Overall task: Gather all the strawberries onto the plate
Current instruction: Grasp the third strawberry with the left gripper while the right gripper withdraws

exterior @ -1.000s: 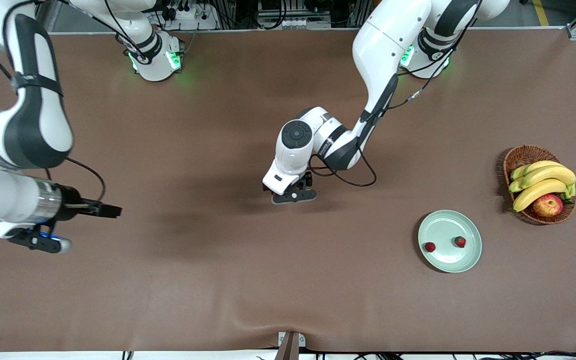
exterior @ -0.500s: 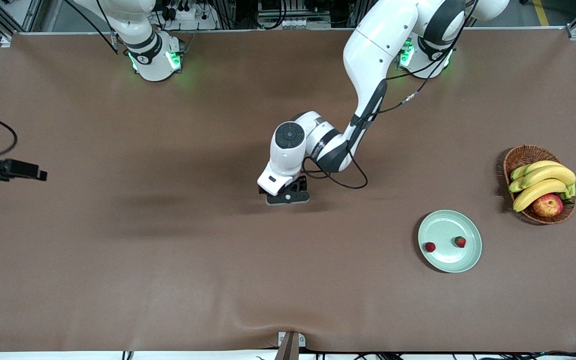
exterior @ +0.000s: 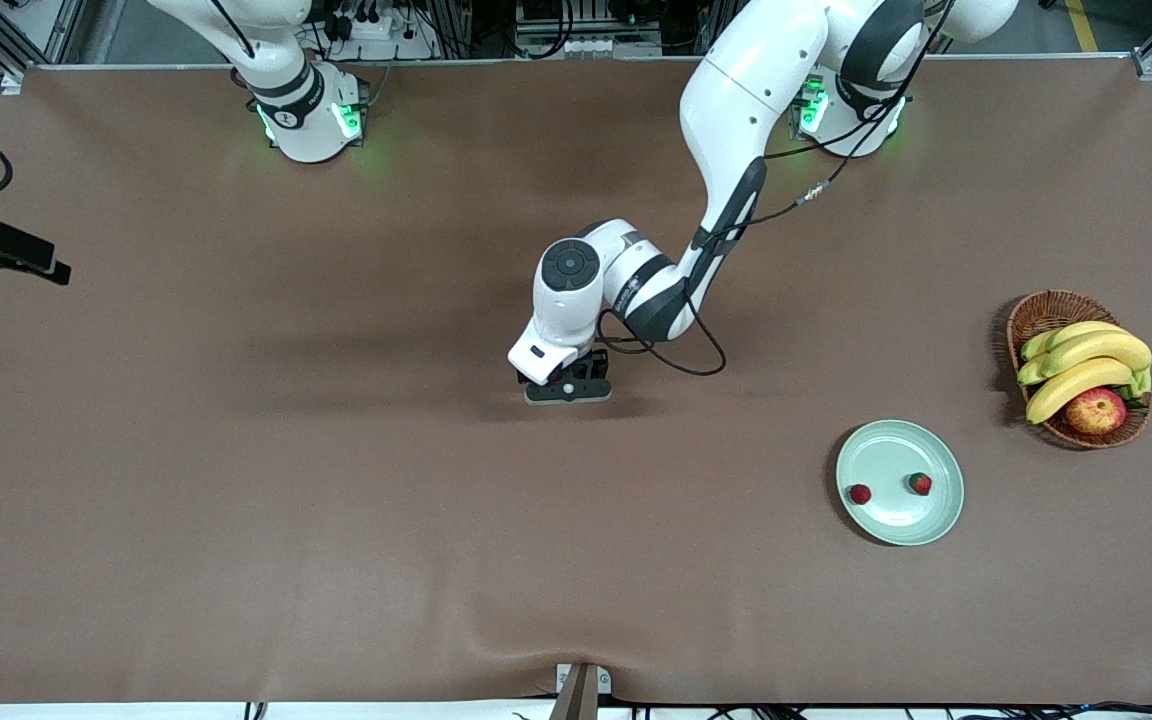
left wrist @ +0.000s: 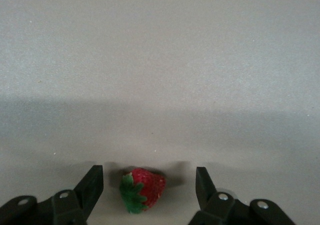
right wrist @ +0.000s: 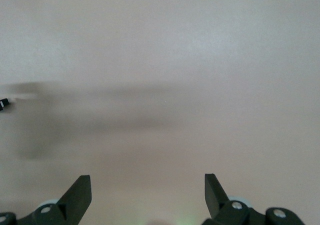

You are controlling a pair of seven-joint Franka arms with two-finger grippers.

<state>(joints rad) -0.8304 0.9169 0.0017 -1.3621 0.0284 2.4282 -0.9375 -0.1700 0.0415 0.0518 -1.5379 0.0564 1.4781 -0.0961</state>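
Front view first: the right gripper [right wrist: 148, 195] hangs over the brown table [exterior: 236, 480] at the right arm's end, its fingers spread with nothing between them. At mid-table the left gripper [exterior: 566, 388] sits low, fingers apart on either side of one strawberry [left wrist: 142, 189], not touching it. Two strawberries [exterior: 860, 494] [exterior: 921, 484] lie in the plate [exterior: 886, 448], near the basket [exterior: 1046, 312] of bananas [exterior: 1086, 362] and an apple [exterior: 1096, 410].

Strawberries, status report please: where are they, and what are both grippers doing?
Left gripper open, straddling third strawberry mid-table. Two strawberries on plate. Right gripper open, waiting. Nothing blocking.
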